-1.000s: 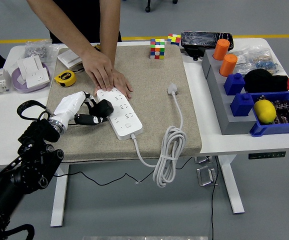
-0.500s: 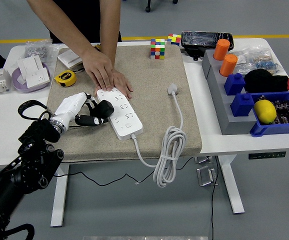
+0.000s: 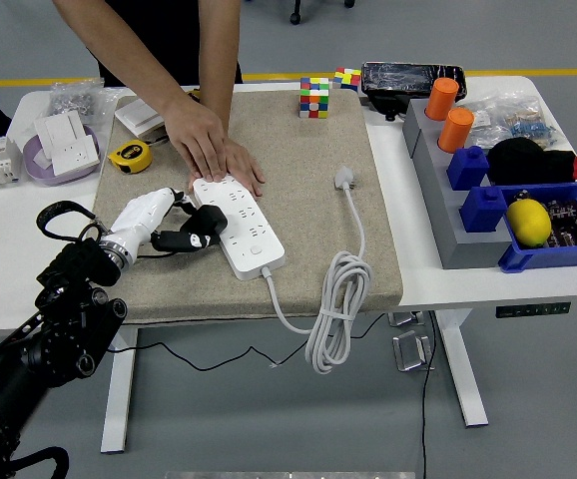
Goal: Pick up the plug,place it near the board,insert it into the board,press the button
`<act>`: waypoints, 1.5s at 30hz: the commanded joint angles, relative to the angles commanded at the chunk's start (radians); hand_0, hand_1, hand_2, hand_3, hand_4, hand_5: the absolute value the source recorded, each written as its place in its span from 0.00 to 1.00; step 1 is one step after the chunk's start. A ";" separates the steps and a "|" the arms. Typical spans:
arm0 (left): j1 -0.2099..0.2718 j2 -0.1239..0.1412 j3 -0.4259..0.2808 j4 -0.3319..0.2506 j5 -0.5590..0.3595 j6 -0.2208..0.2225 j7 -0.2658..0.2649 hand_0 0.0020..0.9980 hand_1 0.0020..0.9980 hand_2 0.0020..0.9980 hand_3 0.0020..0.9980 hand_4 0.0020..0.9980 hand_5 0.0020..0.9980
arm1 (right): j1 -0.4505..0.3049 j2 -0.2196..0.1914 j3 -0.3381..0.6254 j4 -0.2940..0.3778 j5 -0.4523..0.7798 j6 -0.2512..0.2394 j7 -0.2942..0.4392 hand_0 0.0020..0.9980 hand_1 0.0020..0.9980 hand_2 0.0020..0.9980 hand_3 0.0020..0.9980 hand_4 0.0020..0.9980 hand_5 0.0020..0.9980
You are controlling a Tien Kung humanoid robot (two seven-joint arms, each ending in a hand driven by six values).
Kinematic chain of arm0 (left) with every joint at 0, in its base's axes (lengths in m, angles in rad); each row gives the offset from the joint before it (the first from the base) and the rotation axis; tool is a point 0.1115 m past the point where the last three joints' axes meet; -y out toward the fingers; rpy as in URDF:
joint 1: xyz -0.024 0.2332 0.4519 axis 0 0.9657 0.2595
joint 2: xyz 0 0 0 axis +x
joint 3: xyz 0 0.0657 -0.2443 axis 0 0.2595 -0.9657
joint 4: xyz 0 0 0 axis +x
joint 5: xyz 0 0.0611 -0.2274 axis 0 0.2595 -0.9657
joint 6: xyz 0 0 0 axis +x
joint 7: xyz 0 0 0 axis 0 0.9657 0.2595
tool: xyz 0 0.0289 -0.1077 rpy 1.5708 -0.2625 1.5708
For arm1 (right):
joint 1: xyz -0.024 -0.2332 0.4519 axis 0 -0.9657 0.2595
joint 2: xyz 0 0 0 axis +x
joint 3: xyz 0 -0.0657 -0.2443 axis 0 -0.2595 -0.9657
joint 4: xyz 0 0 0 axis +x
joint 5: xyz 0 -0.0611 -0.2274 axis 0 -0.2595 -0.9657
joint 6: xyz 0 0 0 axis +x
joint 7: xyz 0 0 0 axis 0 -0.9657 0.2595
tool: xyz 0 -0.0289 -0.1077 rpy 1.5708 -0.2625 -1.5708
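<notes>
White table (image 3: 473,274) under a beige mat (image 3: 298,190), grey floor behind. On my feed the white power strip (image 3: 239,225) lay diagonally on the mat, left of centre, its white cable (image 3: 340,299) coiled over the near edge at 5 o'clock, its own white plug (image 3: 344,180) at its 3 o'clock. My left robot hand (image 3: 154,222) came in from 8 o'clock, clenched on the black plug (image 3: 205,224), which sat at the strip's left edge, touching or just over it; I couldn't tell if it was seated. A person's hand (image 3: 209,145) lay flat on the strip's far end at 12 o'clock. Yellow tape measure (image 3: 129,155) at 10 o'clock of the strip, colour cube (image 3: 314,97) at the mat's far edge. Blue bin (image 3: 558,261) with a yellow lemon-like thing (image 3: 529,222) far right, orange cylinders (image 3: 448,115) behind it.
</notes>
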State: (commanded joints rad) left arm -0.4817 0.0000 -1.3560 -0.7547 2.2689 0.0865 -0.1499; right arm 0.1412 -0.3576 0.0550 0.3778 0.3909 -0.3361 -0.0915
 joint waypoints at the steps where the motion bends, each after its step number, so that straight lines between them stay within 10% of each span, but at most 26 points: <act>1: -0.001 0.000 0.000 0.000 0.000 0.000 -0.003 0.89 0.86 0.79 0.87 1.00 0.57 | 0.001 0.000 0.000 0.000 0.001 0.000 0.000 0.86 0.86 0.83 0.83 1.00 1.00; 14: 0.025 0.000 0.007 -0.086 0.000 -0.040 -0.011 0.91 0.91 0.85 0.89 1.00 0.72 | 0.002 0.002 0.007 0.000 -0.001 0.000 0.001 0.86 0.86 0.83 0.83 1.00 1.00; 16: 0.046 0.000 0.010 -0.140 -0.018 -0.054 -0.003 0.91 0.91 0.85 0.89 1.00 0.72 | 0.001 0.002 0.009 0.000 0.000 0.000 0.001 0.86 0.86 0.83 0.83 1.00 1.00; 17: 0.060 0.000 0.008 -0.177 -0.050 -0.057 0.003 0.94 0.96 0.92 0.91 1.00 0.96 | 0.000 0.002 0.009 0.000 0.000 -0.001 0.001 0.86 0.86 0.83 0.83 1.00 1.00; 31: 0.281 0.000 -0.005 -0.646 -0.457 0.047 0.164 0.94 0.97 0.94 0.90 1.00 1.00 | -0.005 0.004 0.019 0.000 -0.004 -0.001 0.001 0.86 0.86 0.83 0.83 1.00 1.00; 45: 0.381 0.000 -0.016 -0.622 -0.427 0.041 0.197 0.97 0.97 0.93 0.90 1.00 1.00 | -0.009 0.003 0.019 -0.001 -0.003 -0.002 0.001 0.86 0.86 0.83 0.83 1.00 1.00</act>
State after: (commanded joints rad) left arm -0.1010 0.0000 -1.3722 -1.3764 1.8418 0.1278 0.0476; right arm 0.1321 -0.3542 0.0738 0.3770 0.3877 -0.3379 -0.0906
